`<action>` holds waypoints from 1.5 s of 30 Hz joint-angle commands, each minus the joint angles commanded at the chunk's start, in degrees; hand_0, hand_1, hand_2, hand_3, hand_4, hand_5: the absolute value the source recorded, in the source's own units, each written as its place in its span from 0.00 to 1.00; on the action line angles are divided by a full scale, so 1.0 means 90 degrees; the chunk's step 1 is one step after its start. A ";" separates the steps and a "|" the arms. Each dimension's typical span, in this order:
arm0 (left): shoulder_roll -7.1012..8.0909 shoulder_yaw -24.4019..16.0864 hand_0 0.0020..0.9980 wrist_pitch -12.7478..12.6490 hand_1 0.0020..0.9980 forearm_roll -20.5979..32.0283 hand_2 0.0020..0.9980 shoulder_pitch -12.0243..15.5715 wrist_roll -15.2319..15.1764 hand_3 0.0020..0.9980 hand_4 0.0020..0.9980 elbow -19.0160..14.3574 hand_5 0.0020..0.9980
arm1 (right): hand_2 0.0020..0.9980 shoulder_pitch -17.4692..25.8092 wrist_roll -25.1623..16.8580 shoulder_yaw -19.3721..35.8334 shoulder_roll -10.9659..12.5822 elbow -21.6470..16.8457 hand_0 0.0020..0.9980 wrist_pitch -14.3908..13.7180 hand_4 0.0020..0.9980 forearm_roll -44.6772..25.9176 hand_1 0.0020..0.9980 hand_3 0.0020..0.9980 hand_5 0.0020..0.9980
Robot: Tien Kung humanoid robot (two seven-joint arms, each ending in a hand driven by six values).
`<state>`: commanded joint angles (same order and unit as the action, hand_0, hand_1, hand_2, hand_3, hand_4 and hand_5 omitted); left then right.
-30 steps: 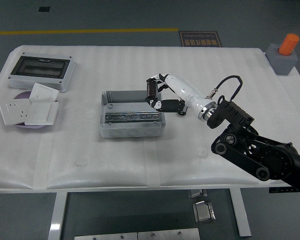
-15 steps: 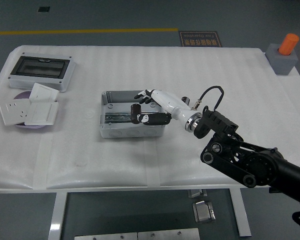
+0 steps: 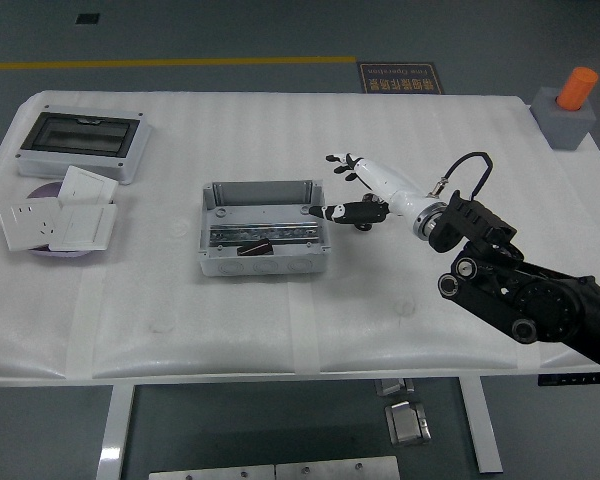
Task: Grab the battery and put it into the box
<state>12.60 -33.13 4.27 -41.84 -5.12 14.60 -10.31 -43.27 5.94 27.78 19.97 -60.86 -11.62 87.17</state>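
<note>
Battery in the box, our hand empty.
Our right hand (image 3: 365,190) hangs with fingers (image 3: 337,159) spread beside the grey rectangular box (image 3: 265,228); the dark cylindrical battery (image 3: 254,247) lies inside on its metal floor.

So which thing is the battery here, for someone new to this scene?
Find the open grey box in the middle of the white table. The battery is the short dark cylinder lying inside it, on the metal rail, the only dark loose item in there.

battery (image 3: 252,246) in box (image 3: 263,228), right hand (image 3: 365,190) empty
</note>
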 joint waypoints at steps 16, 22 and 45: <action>-0.0011 0.0088 0.46 0.0009 0.58 0.0060 0.40 -0.0046 -0.0019 0.52 0.45 0.0000 0.32 | 0.78 -0.0754 -0.0024 -0.1583 -0.0054 0.1734 0.88 0.0364 1.00 -0.0590 0.73 0.92 0.69; -0.0013 0.0109 0.46 0.0009 0.58 0.0072 0.40 -0.0055 -0.0027 0.51 0.45 0.0000 0.31 | 0.77 -0.0860 -0.0037 -0.1771 -0.0103 0.1857 0.88 0.0362 0.99 -0.0667 0.73 0.91 0.69; 0.0014 0.0102 0.46 0.0022 0.58 0.0001 0.40 -0.0104 -0.0026 0.51 0.45 0.0000 0.31 | 0.75 -0.1164 -0.0048 -0.2384 -0.0482 0.2175 0.87 0.0282 0.99 -0.0830 0.71 0.90 0.70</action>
<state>12.73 -32.20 4.46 -41.83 -6.06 14.37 -10.31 -53.74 5.51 6.32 15.63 -41.29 -9.08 79.70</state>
